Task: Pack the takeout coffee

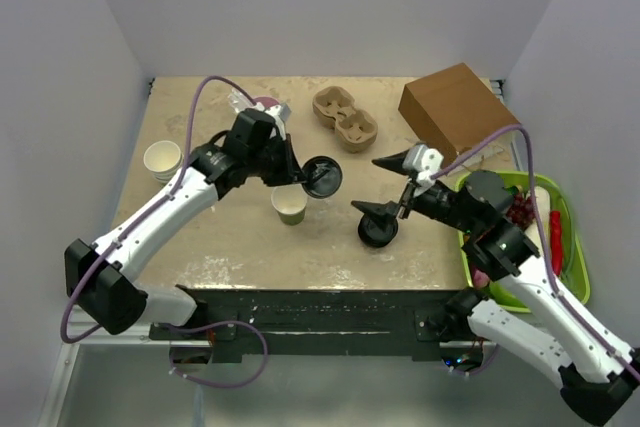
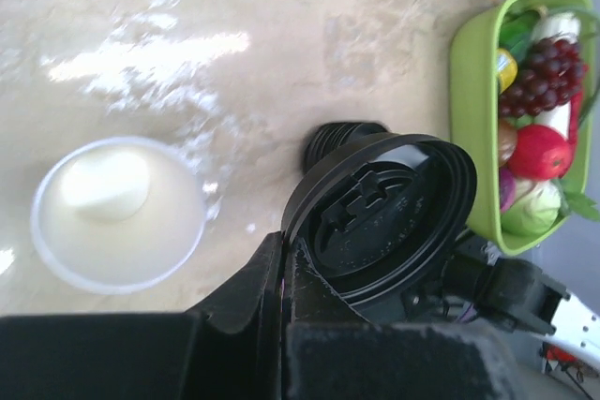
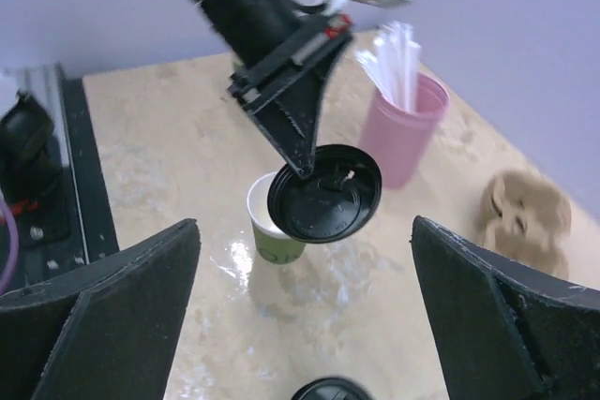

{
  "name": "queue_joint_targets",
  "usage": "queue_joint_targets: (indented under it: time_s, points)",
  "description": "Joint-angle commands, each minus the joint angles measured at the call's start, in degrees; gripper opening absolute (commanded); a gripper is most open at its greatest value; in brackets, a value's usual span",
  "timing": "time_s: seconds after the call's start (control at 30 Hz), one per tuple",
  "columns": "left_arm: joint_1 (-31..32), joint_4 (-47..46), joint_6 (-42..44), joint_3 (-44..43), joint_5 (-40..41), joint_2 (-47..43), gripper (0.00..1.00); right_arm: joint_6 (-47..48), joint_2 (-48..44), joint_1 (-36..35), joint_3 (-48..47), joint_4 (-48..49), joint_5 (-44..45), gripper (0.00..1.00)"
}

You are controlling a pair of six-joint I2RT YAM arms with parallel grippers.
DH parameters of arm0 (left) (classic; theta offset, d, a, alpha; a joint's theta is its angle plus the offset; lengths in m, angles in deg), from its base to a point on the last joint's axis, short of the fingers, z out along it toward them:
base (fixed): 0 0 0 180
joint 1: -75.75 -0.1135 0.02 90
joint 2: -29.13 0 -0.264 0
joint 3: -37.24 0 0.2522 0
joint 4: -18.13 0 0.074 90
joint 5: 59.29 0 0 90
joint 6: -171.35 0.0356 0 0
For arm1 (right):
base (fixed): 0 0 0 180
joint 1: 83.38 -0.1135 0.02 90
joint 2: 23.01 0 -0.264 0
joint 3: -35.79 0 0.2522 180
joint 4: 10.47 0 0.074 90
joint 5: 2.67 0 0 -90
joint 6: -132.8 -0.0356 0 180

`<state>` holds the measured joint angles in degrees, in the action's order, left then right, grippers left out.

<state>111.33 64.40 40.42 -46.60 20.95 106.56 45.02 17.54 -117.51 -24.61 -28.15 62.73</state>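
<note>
left fingers (image 3: 295,124) pinch black lid (image 3: 325,194) by its rim | right fingers (image 3: 103,316) spread, empty | paper cup (image 1: 289,205) likely light, crushable: hold low, gently

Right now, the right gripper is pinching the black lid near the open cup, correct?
No. The left gripper pinches the black lid near the open cup; the right gripper stands open and empty. The right wrist view shows it.

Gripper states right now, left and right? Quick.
Left gripper: closed on the black lid, pinched at its rim.
Right gripper: open wide, holding nothing.
</note>
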Motion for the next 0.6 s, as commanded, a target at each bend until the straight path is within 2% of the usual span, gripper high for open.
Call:
queue_joint_targets:
  time_s: [0.0, 0.03, 0.07, 0.1, 0.13, 0.2, 0.3, 0.4, 0.53, 0.57]
  points:
    - [-2.5, 19.1, 5.2, -8.1, -3.9, -0.5, 0.0, 25.6, 7.5, -9.9, -6.4, -1.8, -5.4, 0.98]
    - [-2.8, 24.0, 5.5, -10.1, -3.5, -0.1, 0.0, 34.1, 8.9, -12.3, -7.3, -3.4, -2.8, 0.98]
    - [-3.3, 26.3, 5.5, -10.9, -3.0, 0.4, 0.0, 38.4, 11.2, -14.1, -8.5, -5.6, -3.0, 0.98]
    - [-3.8, 28.3, 5.6, -11.5, -2.6, 0.9, 0.0, 43.0, 12.0, -15.7, -10.2, -11.2, -5.3, 0.98]
    - [-4.3, 31.3, 5.6, -11.7, -2.5, 1.0, 0.0, 56.7, 12.5, -15.9, -10.7, -15.4, -12.1, 0.98]
    - [-5.5, 32.5, 4.5, -10.7, -3.7, 0.0, 0.0, 66.0, 13.2, -16.0, -10.6, -20.9, -15.7, 0.98]
    - [-6.2, 31.0, 2.7, -7.3, -8.3, -2.3, 0.0, 68.9, 13.8, -16.4, -10.6, -20.2, -15.4, 0.98]
    - [-6.4, 31.4, 1.5, -7.3, -9.0, -2.8, 0.0, 71.0, 16.4, -17.5, -12.1, -21.7, -14.3, 0.94]
    - [-6.4, 33.1, 0.1, -8.1, -10.8, -2.6, 0.0, 72.0, 21.9, -20.6, -15.7, -24.7, -9.2, 0.78]
    - [-6.3, 33.3, -0.3, -8.1, -11.0, -2.6, 0.0, 71.2, 22.8, -21.4, -16.2, -24.8, -7.3, 0.77]
